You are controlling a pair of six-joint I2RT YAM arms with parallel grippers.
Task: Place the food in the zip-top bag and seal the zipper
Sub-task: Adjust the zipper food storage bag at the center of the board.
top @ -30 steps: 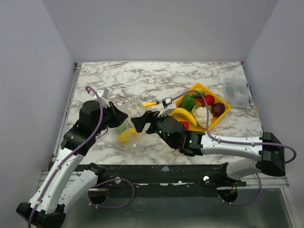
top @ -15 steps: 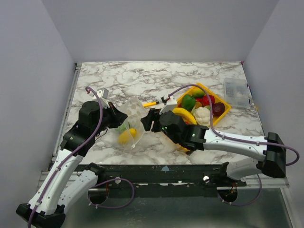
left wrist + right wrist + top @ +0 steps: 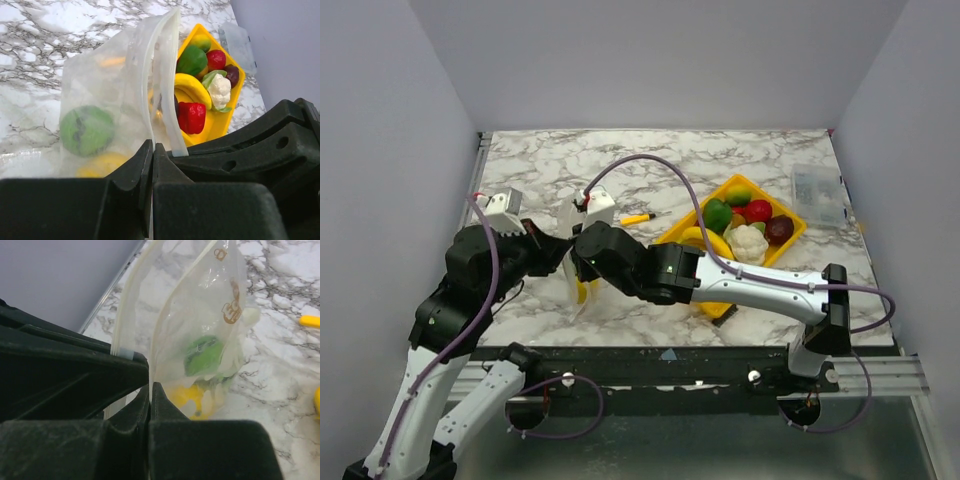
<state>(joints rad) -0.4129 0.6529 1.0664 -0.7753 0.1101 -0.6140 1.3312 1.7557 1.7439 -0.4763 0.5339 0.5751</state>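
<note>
Left tool (image 3: 153,149): narrow, jaws pressed together on the mouth edge of the zip-top bag (image 3: 115,85), holding it up off the worktop (image 3: 650,165).
Right tool (image 3: 150,390): likewise clamped on the same mouth edge, just beside the left tool, so the two grips nearly meet.
Zipper (image 3: 125,302): the strip rises from the pinch. In the right wrist view two bands part from each other, so I judge the mouth unsealed.
Inside the bag: a green fruit (image 3: 86,130) and a yellow piece (image 3: 102,164) hang low in it.
Yellow tray (image 3: 792,238): sits to the right of the bag, holding a banana (image 3: 705,240), green pepper (image 3: 717,214), red pepper (image 3: 191,116), cauliflower (image 3: 748,242) and a dark purple piece (image 3: 779,229).
Step in hand: sealing, pressing the zipper shut. The bag is held at its mouth to press the zipper, and sealing is under way.
Next move: one tool should keep its pinch while the other lets go and pinches the zipper again at another spot. The mouth needs to be pressed shut along the zipper.
</note>
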